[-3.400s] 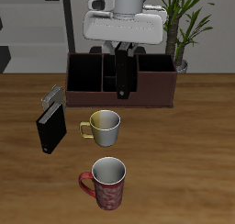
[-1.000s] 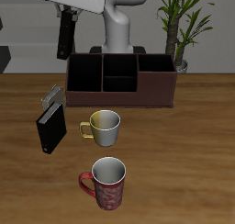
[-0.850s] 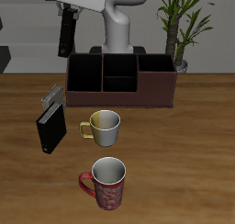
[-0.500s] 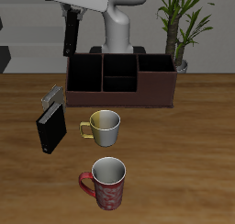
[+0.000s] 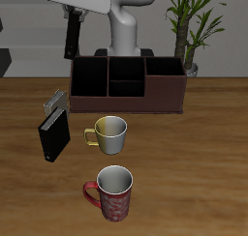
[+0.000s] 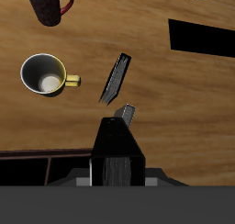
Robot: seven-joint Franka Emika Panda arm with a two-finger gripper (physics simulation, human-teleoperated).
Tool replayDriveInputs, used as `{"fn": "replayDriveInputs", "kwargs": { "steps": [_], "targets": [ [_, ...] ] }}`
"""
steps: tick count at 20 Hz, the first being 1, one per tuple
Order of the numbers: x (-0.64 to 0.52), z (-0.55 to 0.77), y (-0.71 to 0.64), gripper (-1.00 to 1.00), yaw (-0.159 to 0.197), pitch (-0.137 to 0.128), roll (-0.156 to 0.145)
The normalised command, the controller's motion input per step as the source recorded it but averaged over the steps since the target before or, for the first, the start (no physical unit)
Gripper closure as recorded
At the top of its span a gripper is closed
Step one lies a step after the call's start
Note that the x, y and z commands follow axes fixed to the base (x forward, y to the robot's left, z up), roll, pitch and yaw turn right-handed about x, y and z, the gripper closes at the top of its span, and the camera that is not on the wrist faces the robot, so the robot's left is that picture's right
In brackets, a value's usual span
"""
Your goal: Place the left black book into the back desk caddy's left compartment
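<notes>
Black book (image 5: pixel 54 135) upright on bench (image 5: pixel 184 172), spine vertical; second book (image 6: pixel 115 77) clearer from wrist; pincer (image 5: pixel 71 54) closed on a black book.

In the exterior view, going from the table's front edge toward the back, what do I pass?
Red mug → cream mug with the yellow handle → the back desk caddy → potted plant behind it. The black book beside the mugs overlaps them in depth, so I leave it out.
</notes>
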Motion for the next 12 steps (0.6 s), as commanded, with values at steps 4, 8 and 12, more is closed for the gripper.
{"fn": "replayDriveInputs", "kwargs": {
  "steps": [4,8,12],
  "targets": [
    [-0.17,0.04,-0.07,1.00,-0.008,-0.012,-0.039],
    [-0.18,-0.03,0.04,1.00,0.004,-0.002,-0.015],
    [-0.11,-0.07,0.02,1.00,0.015,0.008,-0.008]
  ]
}}
